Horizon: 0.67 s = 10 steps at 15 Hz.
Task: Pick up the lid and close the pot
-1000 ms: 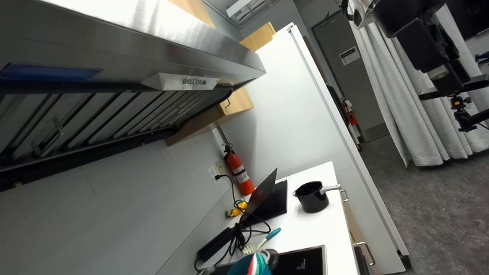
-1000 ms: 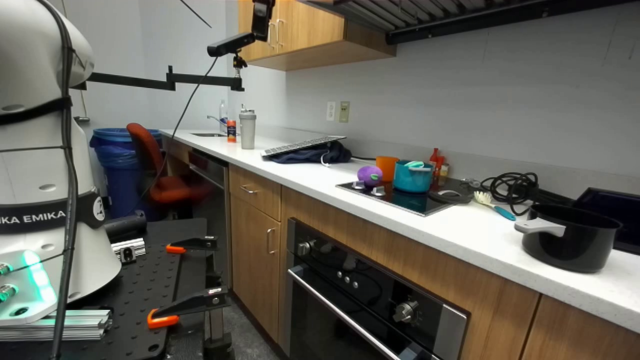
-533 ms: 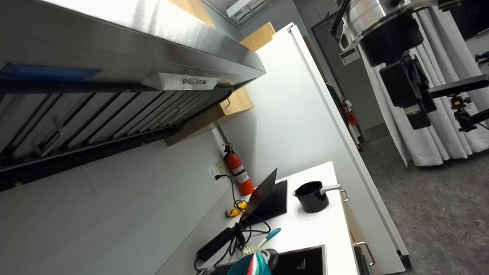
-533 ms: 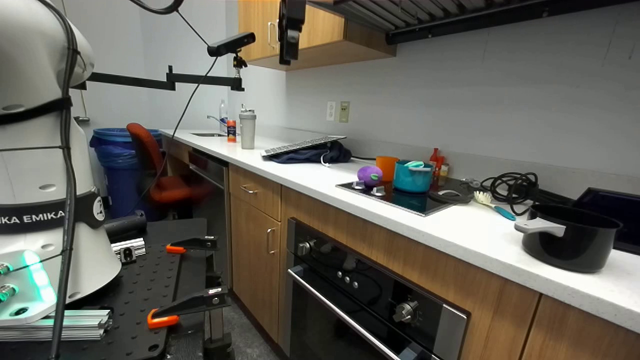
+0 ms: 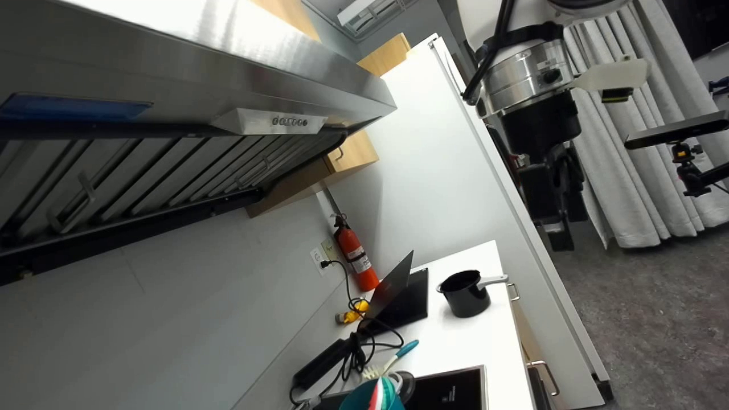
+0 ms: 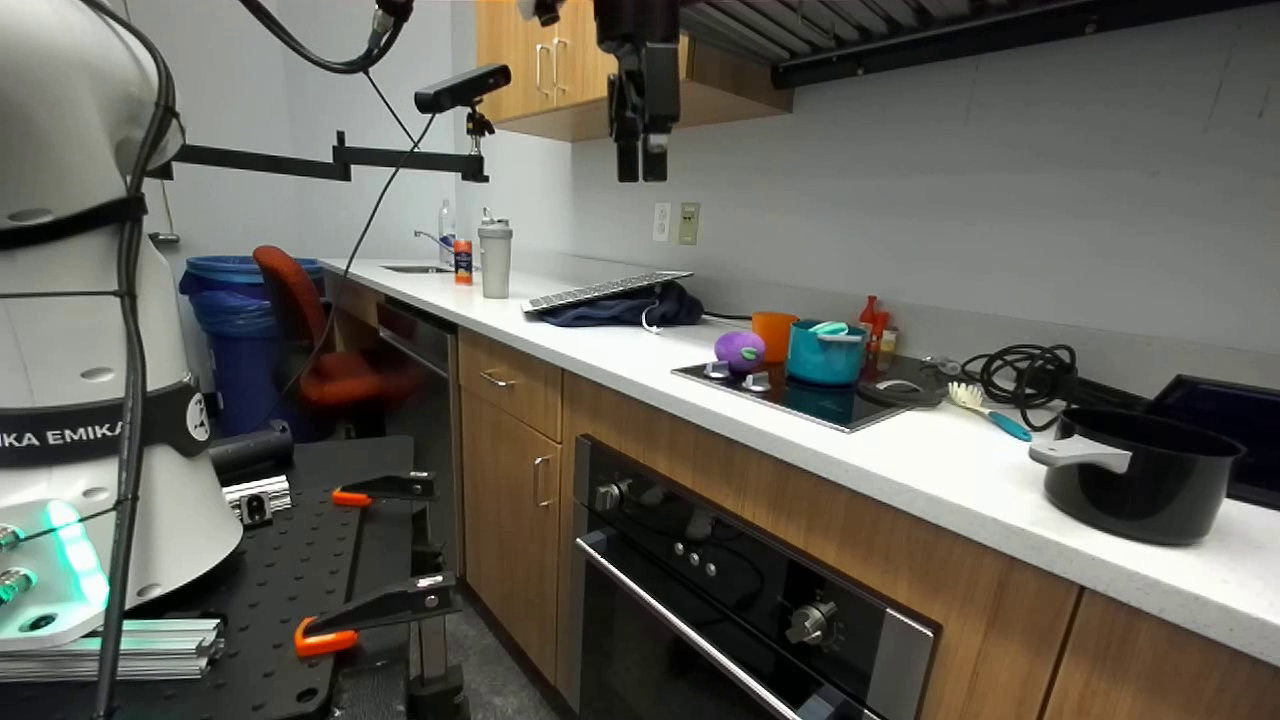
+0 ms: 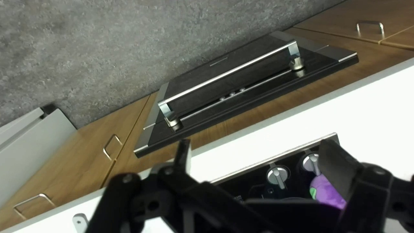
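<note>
High above the counter (image 6: 950, 450), the gripper (image 6: 641, 177) points downward with its fingers (image 7: 336, 166) spread and nothing between them, a posture that probably suits a pinch from above. The lid (image 6: 922, 398) lies at the right end of the cooktop (image 6: 840, 413), seemingly with its grey handle (image 6: 898, 385) up, which should offer something narrow to grasp. Farther right, well apart from it, the black pot (image 6: 1145, 485) stands upright and uncovered, its side handle (image 6: 1082, 453) turned toward the counter's near edge, so the mouth looks free to take the lid.

Just left of the lid stands a teal pot (image 6: 825, 358), likely the tightest neighbour for a descending finger, with bottles (image 6: 884, 345) on its far side. Between lid and black pot lies a brush (image 6: 992, 415), a coiled cable (image 6: 1035, 378) farther back; both look low enough to pass over. The range hood (image 5: 199, 68) juts overhead and may limit a high lift.
</note>
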Each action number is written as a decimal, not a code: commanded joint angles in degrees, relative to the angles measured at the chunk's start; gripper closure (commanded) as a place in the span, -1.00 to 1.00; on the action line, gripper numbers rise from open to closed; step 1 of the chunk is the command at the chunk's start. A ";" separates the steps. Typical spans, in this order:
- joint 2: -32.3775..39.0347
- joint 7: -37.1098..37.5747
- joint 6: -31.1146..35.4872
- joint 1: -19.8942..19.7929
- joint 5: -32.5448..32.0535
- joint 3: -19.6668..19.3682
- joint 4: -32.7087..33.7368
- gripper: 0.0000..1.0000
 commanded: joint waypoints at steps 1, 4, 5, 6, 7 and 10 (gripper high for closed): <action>6.06 0.48 7.06 1.36 -0.66 0.93 3.13 -1.00; 10.38 0.82 12.57 1.71 -1.04 1.64 5.26 -1.00; 11.74 1.05 14.30 1.72 -1.42 1.88 6.11 -1.00; 12.96 1.05 15.49 1.79 -1.64 1.98 6.96 -1.00; 13.98 1.17 16.19 1.76 -2.02 2.10 7.92 -1.00; 12.93 0.25 15.74 2.12 -1.17 1.36 6.51 -1.00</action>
